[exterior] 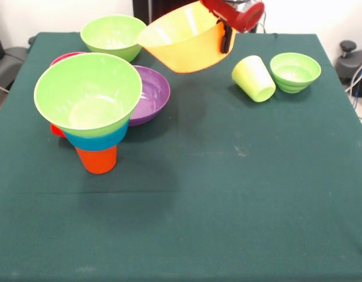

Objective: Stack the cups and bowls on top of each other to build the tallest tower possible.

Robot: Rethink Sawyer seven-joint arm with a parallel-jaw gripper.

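The tower stands at the left: an orange cup upright on the cloth, a blue bowl on it and a wide lime green bowl on top. My gripper is shut on the rim of the large yellow bowl and holds it tilted in the air at the back centre, right of and behind the tower. A lime green cup lies on its side at the right. A red cup shows only as a sliver behind the tower.
A purple bowl sits just right of the tower. A lime green bowl stands at the back left, with a magenta bowl partly hidden behind the tower. A small lime green bowl stands beside the lying cup.
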